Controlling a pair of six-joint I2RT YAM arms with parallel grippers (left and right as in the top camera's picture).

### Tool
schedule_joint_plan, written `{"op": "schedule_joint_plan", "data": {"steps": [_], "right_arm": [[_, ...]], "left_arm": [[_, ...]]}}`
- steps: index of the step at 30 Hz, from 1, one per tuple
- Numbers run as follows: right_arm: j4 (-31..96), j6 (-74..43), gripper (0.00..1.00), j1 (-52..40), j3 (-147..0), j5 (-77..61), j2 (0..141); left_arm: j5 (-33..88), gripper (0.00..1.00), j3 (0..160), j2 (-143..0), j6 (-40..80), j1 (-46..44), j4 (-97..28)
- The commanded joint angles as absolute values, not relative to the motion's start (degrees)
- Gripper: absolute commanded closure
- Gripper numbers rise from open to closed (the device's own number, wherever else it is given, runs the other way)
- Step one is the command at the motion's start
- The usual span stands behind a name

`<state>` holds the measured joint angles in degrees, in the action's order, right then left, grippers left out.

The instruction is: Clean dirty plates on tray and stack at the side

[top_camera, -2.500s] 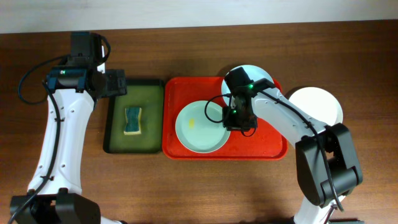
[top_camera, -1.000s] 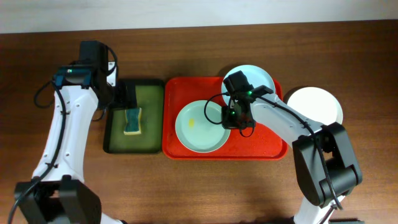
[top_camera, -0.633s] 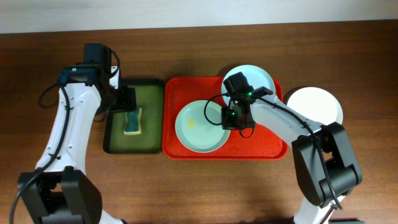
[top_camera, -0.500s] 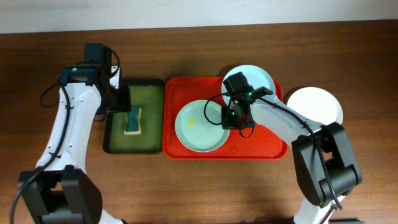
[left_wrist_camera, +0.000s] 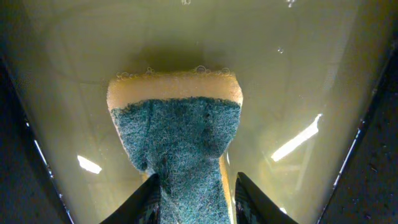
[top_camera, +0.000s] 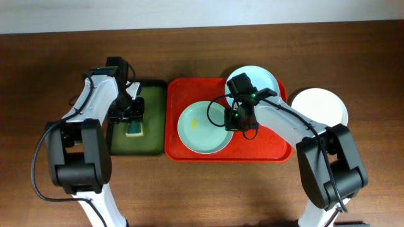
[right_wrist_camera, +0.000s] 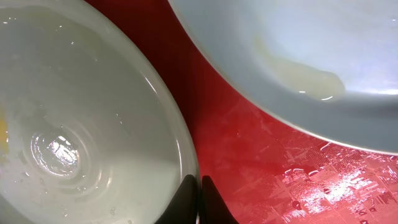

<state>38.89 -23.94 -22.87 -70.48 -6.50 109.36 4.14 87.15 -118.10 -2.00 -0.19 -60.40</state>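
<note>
A pale mint plate (top_camera: 203, 128) with a small yellow smear lies in the middle of the red tray (top_camera: 265, 148). My right gripper (top_camera: 235, 120) is shut on its right rim. In the right wrist view the fingers (right_wrist_camera: 200, 193) pinch the thin edge of that plate (right_wrist_camera: 93, 124) over the tray floor (right_wrist_camera: 249, 143). A second mint plate (top_camera: 252, 79) rests on the tray's back right corner, and it carries a pale smear (right_wrist_camera: 305, 81). A white plate (top_camera: 322, 107) sits on the table, right of the tray. My left gripper (left_wrist_camera: 194, 205) is closing round the sponge (left_wrist_camera: 177, 124).
The dark green tray (top_camera: 151, 142) stands left of the red tray and holds the teal-and-yellow sponge (top_camera: 134, 126) in shallow liquid (left_wrist_camera: 298, 74). The left arm (top_camera: 95, 101) arches over its left rim. Bare wooden table (top_camera: 202, 189) runs along the front.
The left arm has swung right and come down over the sponge, and its jaws are closing in from wide open. The right arm and the plates have not moved.
</note>
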Motion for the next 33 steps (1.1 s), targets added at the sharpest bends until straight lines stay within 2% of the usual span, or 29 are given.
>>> {"op": "schedule_joint_plan", "data": {"steps": [1, 7, 10, 11, 12, 17, 23, 24, 26, 29, 32, 33], "right_arm": [[38.94, -24.01, 0.96, -23.29, -69.54, -5.93, 110.10], [38.94, -23.99, 0.96, -23.29, -69.54, -5.93, 110.10], [38.94, -23.99, 0.96, -23.29, -69.54, -5.93, 110.10], [38.94, -23.99, 0.96, -23.29, -69.54, -5.93, 110.10], [38.94, -24.01, 0.96, -23.29, -69.54, -5.93, 110.10], [38.94, -23.99, 0.95, -23.29, -69.54, -5.91, 110.10], [39.03, -23.99, 0.94, -23.29, -69.52, -5.91, 110.10], [39.40, -23.99, 0.84, -23.29, -69.54, -5.91, 110.10], [39.62, -23.97, 0.81, -23.29, -69.54, -5.89, 110.10], [39.62, -23.97, 0.81, -23.29, -69.54, -5.89, 110.10], [39.62, -23.97, 0.80, -23.29, -69.54, -5.91, 110.10], [39.62, -23.97, 0.80, -23.29, -69.54, -5.91, 110.10]], "left_arm": [[4.93, 0.64, 87.02, -118.72, -2.87, 0.19, -60.29], [4.75, 0.62, 83.66, -118.83, -2.83, 0.19, -57.65], [4.80, 0.76, 82.15, -119.20, -2.83, 0.19, -55.96], [5.23, 0.94, 82.17, -119.20, -2.83, 0.19, -55.96], [5.26, 1.00, 82.17, -119.20, -2.85, 0.19, -55.96], [7.92, 1.00, 82.94, -117.34, -2.90, 0.19, -56.05], [4.54, 1.00, 83.05, -94.89, -2.87, 0.16, -53.32], [4.56, 1.00, 83.05, -91.59, -2.90, 0.16, -52.60], [8.27, 1.00, 82.87, -91.22, -5.98, 0.16, -51.24], [21.28, 1.00, 82.43, -91.92, -15.25, 0.16, -50.33], [18.85, 1.00, 82.43, -92.05, -12.27, 0.19, -49.28], [12.53, 1.00, 82.43, -92.05, -7.46, 0.19, -48.69]]}}
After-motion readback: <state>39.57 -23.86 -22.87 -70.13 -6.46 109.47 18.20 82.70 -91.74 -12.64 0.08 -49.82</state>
